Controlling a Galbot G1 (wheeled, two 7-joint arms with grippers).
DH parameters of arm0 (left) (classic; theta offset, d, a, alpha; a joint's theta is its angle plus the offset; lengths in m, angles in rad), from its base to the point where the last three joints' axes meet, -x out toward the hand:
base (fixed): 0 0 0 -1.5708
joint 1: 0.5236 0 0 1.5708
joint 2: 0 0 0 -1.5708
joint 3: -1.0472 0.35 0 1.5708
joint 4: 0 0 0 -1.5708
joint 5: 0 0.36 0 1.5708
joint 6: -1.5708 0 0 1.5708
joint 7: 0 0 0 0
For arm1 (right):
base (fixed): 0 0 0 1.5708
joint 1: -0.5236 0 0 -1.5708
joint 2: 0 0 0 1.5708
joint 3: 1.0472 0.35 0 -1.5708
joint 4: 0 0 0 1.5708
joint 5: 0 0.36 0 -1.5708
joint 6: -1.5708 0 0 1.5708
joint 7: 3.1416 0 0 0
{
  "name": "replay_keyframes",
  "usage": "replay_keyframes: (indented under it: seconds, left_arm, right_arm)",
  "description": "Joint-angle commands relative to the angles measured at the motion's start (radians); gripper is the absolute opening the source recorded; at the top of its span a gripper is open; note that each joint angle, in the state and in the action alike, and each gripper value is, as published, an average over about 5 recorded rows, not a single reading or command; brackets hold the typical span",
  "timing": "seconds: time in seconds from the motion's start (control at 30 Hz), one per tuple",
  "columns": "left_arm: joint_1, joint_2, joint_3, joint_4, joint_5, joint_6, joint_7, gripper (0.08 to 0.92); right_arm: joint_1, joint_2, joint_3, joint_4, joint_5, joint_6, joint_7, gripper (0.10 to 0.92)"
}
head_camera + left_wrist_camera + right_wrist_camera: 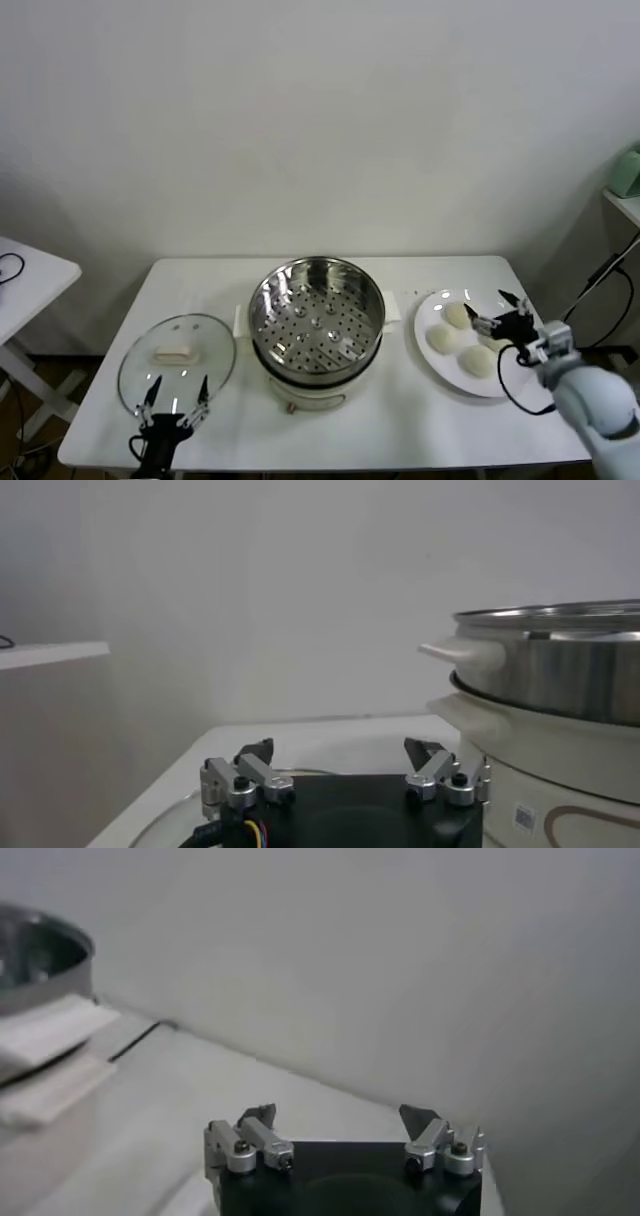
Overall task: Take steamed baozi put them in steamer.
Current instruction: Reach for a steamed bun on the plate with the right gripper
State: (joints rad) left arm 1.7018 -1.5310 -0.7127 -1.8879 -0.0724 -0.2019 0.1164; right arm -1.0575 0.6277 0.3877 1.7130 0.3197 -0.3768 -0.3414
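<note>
Baozi (459, 338) sit four together on a plate (430, 350), right of the steamer (316, 325).
Nearest, the left gripper (174, 398) hangs wide open and empty over the glass lid (176, 362); the right gripper (500, 312) spreads open above the buns, gripping nothing.

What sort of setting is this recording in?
Probably a lab mock-up of a kitchen rather than a real one: a plain white table against a bare wall, holding only a steamer, its glass lid and a plate of baozi.
</note>
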Motion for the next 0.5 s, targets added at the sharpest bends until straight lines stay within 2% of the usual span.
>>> replay_keyframes:
  seconds: [0.03,0.33,0.5]
  left_arm:
    - [0.003,0.002,0.003,0.0,0.008,-0.003,0.001,0.823]
    - [0.009,-0.005,0.001,-0.002,0.019,-0.011,0.003,0.823]
    - [0.011,-0.01,-0.002,0.004,0.025,-0.018,0.002,0.823]
  right_arm:
    - [0.563,-0.278,-0.548,-0.217,-0.271,0.033,-0.443,0.823]
    - [1.275,-0.123,-1.305,-0.521,-0.388,0.233,-0.721,0.823]
    - [1.464,-0.019,-1.528,-0.643,-0.331,0.327,-0.833,0.823]
